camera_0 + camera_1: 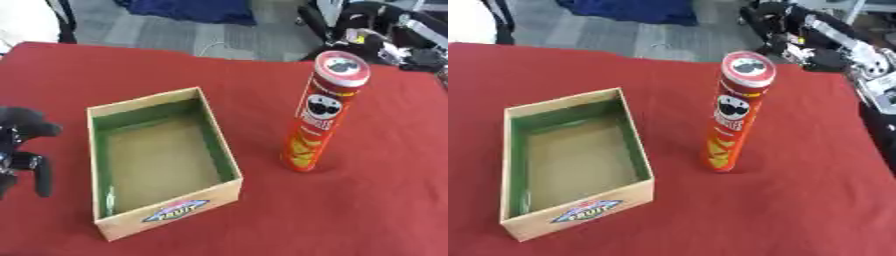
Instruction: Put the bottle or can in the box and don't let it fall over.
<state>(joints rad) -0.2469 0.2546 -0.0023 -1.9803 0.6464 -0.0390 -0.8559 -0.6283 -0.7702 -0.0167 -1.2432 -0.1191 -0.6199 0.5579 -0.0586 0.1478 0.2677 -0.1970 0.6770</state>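
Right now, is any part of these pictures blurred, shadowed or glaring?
Left eye view: the left hand is soft-edged at the left edge; the can casts only a faint shadow. Right eye view: the box label is blurred, no glare on the red cloth.

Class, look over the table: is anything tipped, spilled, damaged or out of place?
Nothing stands out. The crisp can stands upright on the red cloth, beside the box and apart from it. The box holds nothing.
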